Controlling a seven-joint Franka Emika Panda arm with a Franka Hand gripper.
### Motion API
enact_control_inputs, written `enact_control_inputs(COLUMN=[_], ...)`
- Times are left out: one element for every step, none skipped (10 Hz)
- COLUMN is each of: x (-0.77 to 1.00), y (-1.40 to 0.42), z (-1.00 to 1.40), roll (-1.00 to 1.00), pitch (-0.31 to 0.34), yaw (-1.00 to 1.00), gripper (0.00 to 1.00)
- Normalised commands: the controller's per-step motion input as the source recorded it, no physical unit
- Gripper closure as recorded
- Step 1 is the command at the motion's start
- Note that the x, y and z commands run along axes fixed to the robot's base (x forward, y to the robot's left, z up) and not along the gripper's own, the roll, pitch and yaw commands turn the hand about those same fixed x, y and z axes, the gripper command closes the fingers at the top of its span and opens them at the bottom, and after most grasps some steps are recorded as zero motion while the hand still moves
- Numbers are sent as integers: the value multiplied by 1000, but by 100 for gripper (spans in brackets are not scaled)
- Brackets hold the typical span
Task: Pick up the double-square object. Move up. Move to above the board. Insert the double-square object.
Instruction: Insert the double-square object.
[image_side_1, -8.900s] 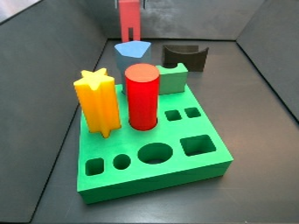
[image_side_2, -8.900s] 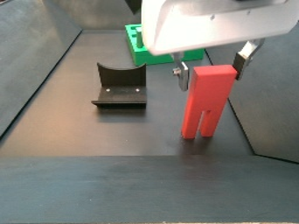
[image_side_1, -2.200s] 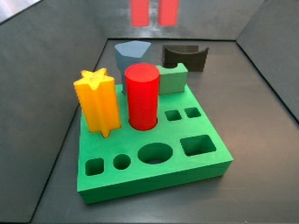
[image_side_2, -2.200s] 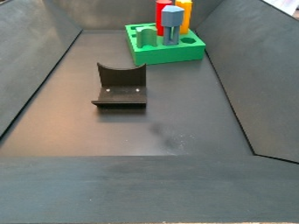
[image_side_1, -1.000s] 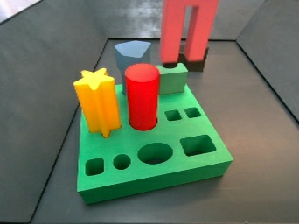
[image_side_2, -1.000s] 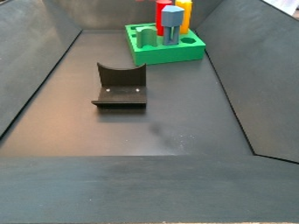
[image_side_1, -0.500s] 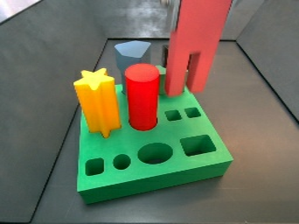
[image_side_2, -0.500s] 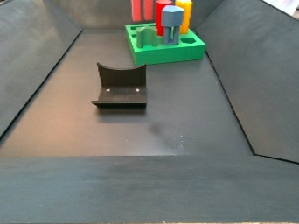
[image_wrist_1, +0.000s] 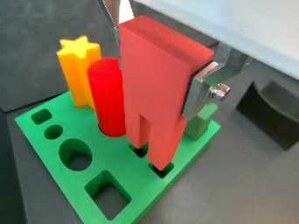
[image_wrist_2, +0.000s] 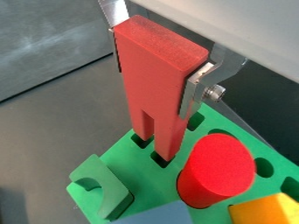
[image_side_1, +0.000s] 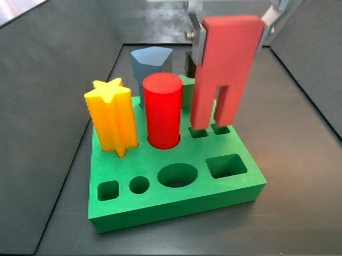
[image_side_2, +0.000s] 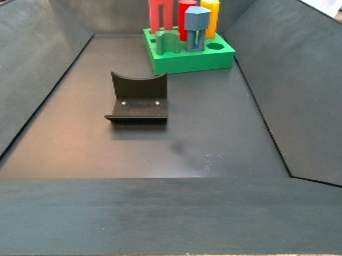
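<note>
on the left of the green board (image_side_1: 160, 205) in a side view stands the yellow star-shaped post (image_side_1: 111, 117), then the darker red cylinder (image_side_1: 162, 110), both seated upright in their holes. a small green block with a curved notch and a pale blue piece (image_side_1: 151, 58) sit behind them. to the right of the cylinder the double-square object (image_side_1: 225, 70) hangs upright, its upper end clamped between the silver fingers of the gripper (image_side_1: 235, 20), which is narrowed onto it from both flanks.

the step in hand looks like the insertion itself. in both wrist views the two prongs (image_wrist_1: 152, 140) reach down to the pair of small square holes (image_wrist_2: 149, 150), and the tips seem to be just at or just inside the openings; how deep they sit cannot be told. in a side view (image_side_2: 160, 14) the block shows only as a red strip above the far board, with the fixture (image_side_2: 135, 98) well apart on the floor.

the next move probably calls for a straight downward push, keeping the block vertical so both prongs go in together, and then letting the fingers part once it is seated.
</note>
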Motion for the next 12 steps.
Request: enact_control_inputs(x=[37,20,0,-17,-83,-66,-63,-23,151,331,340,186], y=[34,57,49,46,23,0,0,0,0,0,0,0], z=[-280,-194,-169,-134,-103,-123,-174,-249,-329,-311,-329,-334], roll=[-36,-16,0,-19,-51,-57,-57,-67,-117,-76,-54,-23], pitch=[0,0,0,0,0,0,-10,-29,-40,-3,0,0], yaw=[0,43,94,20,0,0,0,0,0,0,0,0], gripper=[100,100,100,100,100,100,100,100,100,100,100,100])
